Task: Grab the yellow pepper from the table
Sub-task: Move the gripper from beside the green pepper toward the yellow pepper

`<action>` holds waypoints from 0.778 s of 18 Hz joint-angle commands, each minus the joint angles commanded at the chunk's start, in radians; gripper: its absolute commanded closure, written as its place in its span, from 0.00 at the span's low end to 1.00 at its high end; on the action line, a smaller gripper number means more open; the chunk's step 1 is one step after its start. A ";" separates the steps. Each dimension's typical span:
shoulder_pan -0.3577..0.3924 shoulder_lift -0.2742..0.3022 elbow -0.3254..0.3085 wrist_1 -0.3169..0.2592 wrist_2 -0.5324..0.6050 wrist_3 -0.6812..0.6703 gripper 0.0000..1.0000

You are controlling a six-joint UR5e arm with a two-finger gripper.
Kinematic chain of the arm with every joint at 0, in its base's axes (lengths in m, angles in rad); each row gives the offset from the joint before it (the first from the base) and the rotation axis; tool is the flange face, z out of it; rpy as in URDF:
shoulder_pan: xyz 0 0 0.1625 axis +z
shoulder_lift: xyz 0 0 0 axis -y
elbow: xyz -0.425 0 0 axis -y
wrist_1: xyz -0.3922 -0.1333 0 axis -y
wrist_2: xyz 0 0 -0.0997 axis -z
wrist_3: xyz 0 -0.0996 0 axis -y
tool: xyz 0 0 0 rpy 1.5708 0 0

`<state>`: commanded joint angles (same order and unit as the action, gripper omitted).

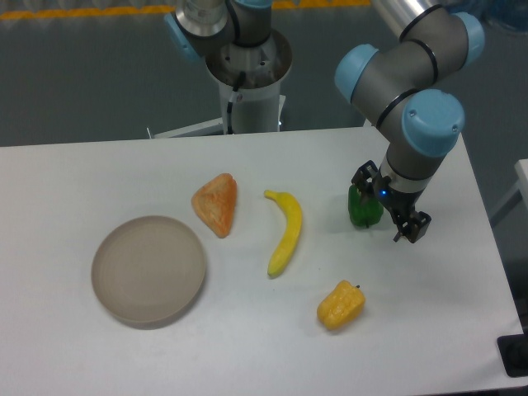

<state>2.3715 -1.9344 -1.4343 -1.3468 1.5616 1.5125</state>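
Note:
The yellow pepper (pixel 341 305) lies on the white table (pixel 74 173) near the front, right of centre, small and lumpy with a dark stem at its upper right. My gripper (pixel 388 204) hangs well behind it, toward the table's right side, pointing down. Its two dark fingers stand apart, so it looks open and holds nothing. A green pepper (pixel 363 208) sits right against the gripper's left side, partly hidden by it. The yellow pepper is apart from the gripper and untouched.
A long curved banana (pixel 285 231) lies at the table's centre. An orange wedge-shaped piece of food (pixel 217 203) lies left of it. A round grey plate (pixel 148 268) sits at the front left. The arm's base (pixel 246 74) stands behind the table's far edge.

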 joint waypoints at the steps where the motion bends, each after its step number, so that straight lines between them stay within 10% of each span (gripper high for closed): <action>1: 0.002 0.002 0.000 -0.002 0.000 0.000 0.00; 9: 0.005 0.002 0.008 0.008 -0.012 -0.038 0.00; 14: -0.020 -0.050 0.021 0.109 -0.011 -0.118 0.00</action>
<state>2.3517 -1.9848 -1.4129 -1.2380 1.5509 1.3944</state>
